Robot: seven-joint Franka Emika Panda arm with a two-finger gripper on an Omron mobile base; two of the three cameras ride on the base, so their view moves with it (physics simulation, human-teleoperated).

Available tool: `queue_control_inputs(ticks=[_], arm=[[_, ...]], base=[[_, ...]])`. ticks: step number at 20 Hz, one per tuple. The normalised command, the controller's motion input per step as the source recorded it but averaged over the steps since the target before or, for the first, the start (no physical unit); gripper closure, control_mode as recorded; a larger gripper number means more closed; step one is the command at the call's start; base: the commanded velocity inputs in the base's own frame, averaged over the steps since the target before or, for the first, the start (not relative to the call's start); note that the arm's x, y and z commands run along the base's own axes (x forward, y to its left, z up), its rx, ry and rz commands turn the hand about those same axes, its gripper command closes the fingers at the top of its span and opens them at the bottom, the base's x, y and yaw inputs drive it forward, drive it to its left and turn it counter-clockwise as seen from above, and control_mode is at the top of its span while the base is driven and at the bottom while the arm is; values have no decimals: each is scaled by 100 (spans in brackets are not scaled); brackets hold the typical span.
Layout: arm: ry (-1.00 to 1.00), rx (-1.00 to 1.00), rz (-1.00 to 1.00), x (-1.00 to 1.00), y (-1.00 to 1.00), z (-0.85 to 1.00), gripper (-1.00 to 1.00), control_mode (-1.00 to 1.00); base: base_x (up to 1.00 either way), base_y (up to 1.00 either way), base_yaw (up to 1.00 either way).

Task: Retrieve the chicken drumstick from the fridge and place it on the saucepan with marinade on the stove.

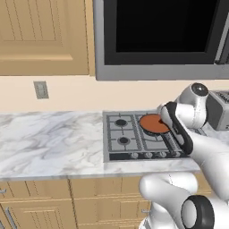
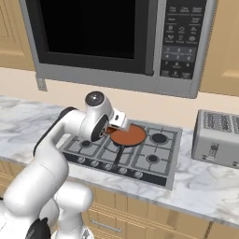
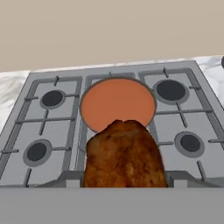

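From the left base view, your arm reaches over the stove (image 1: 134, 136), its wrist just beside the saucepan (image 1: 154, 124); the claw itself is hidden behind the wrist.

From the right base view, the claw (image 2: 112, 129) hangs at the near-left edge of the pan, over the marinade (image 2: 128, 136).

In the hand view, the chicken drumstick (image 3: 124, 155) sits pinched in the claw, with the pan straight ahead and below. The fetching looks done; you have yet to move forward over the pan and release.
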Motion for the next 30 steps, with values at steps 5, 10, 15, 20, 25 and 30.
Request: queue_control_inputs(ticks=[5,10,15,20,25,30], arm=[[0,0,3,47,-14,-30,100,-100],[0,0,4,41,-21,-32,100,-100],[0,0,4,40,-19,-27,100,-100],[0,0,1,38,-6,-18,100,-100],[0,0,0,36,0,-16,100,-100],[0,0,0,30,-1,-25,100,-100]], base=[[0,0,0],[0,0,0],[0,0,0],[0,0,0],[0,0,0],[0,0,0]])
